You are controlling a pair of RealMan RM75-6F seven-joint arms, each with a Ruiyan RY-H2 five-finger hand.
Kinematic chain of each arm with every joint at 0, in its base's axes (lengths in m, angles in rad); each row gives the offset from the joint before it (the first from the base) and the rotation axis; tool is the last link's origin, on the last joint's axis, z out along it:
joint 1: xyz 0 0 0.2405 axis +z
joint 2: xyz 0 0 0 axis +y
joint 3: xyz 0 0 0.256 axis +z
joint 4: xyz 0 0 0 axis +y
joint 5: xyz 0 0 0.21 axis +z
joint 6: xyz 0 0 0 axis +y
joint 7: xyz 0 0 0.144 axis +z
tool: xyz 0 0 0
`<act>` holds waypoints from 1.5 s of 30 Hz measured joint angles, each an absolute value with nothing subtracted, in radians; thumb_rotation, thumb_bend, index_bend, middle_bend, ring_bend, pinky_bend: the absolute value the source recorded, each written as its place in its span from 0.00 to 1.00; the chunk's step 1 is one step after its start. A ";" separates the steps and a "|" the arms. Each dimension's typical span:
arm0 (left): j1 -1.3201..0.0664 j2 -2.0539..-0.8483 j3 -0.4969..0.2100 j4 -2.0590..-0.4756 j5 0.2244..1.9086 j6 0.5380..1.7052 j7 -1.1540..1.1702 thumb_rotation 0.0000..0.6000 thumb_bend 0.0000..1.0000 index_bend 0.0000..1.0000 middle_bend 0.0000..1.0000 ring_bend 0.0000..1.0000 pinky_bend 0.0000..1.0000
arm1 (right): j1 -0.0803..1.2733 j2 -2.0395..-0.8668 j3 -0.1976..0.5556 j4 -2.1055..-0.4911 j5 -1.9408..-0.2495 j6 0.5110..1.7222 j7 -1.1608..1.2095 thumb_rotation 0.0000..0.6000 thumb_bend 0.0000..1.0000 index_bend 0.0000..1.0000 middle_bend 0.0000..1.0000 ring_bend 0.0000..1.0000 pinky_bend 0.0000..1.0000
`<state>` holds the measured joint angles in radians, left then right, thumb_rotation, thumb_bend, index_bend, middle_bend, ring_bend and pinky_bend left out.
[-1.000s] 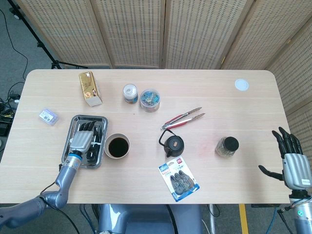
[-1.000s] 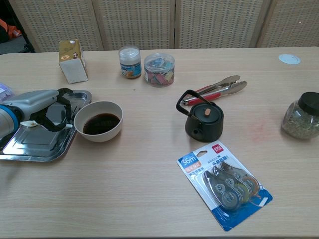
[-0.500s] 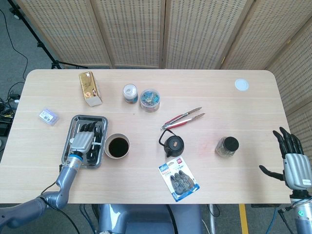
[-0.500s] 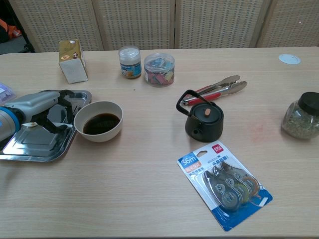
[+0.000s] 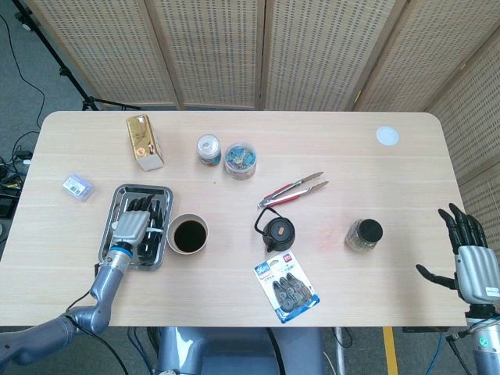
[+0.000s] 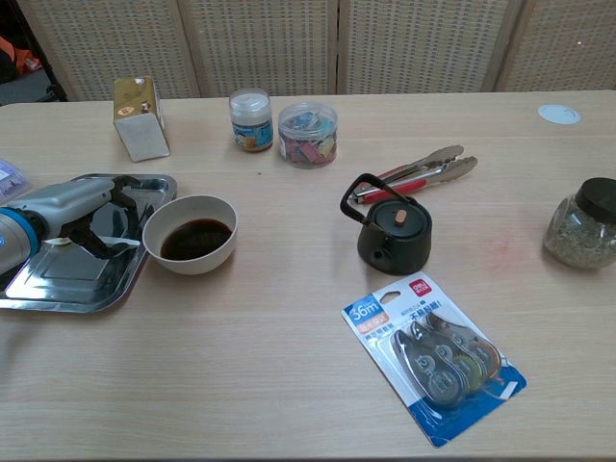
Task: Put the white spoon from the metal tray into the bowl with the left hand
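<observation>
The metal tray (image 5: 123, 196) (image 6: 60, 286) lies at the table's front left. My left hand (image 5: 133, 223) (image 6: 69, 203) is down inside it, fingers curled onto the white spoon (image 5: 156, 231) (image 6: 119, 241). The spoon's handle sticks out toward the tray's right side, low over the tray floor. The white bowl (image 5: 188, 235) (image 6: 190, 234), holding dark liquid, stands just right of the tray. At the front right edge, my right hand (image 5: 470, 258) is off the table with its fingers spread and nothing in it; the chest view does not show it.
A black teapot (image 5: 277, 232), red-handled tongs (image 5: 293, 189), a blister pack (image 5: 287, 287) and a dark-lidded jar (image 5: 364, 234) occupy the middle and right. A gold box (image 5: 144, 141), two small jars (image 5: 208, 149) and a small case (image 5: 78, 186) sit behind and left of the tray.
The left hand's fingers have drawn closer together over the spoon, and more of the white handle now shows. The right hand has not moved.
</observation>
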<state>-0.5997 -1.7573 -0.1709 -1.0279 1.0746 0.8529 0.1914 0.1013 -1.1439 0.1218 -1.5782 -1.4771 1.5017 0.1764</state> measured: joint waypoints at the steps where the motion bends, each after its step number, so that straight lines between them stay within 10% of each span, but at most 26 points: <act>1: -0.600 -1.758 -0.171 -1.027 1.074 0.851 0.191 1.00 0.40 0.54 0.00 0.00 0.00 | 0.101 -1.144 0.122 -1.578 -1.477 1.502 0.177 1.00 0.03 0.00 0.00 0.00 0.00; 45: -0.532 -1.530 -0.213 -1.387 1.211 0.964 -0.135 1.00 0.43 0.65 0.00 0.00 0.00 | 0.101 -1.143 0.114 -1.579 -1.487 1.496 0.192 1.00 0.02 0.00 0.00 0.00 0.00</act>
<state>-0.5325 -1.5301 -0.2131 -1.3867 1.2113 0.9635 -0.1346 0.1015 -1.1433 0.1140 -1.5788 -1.4865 1.4958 0.1921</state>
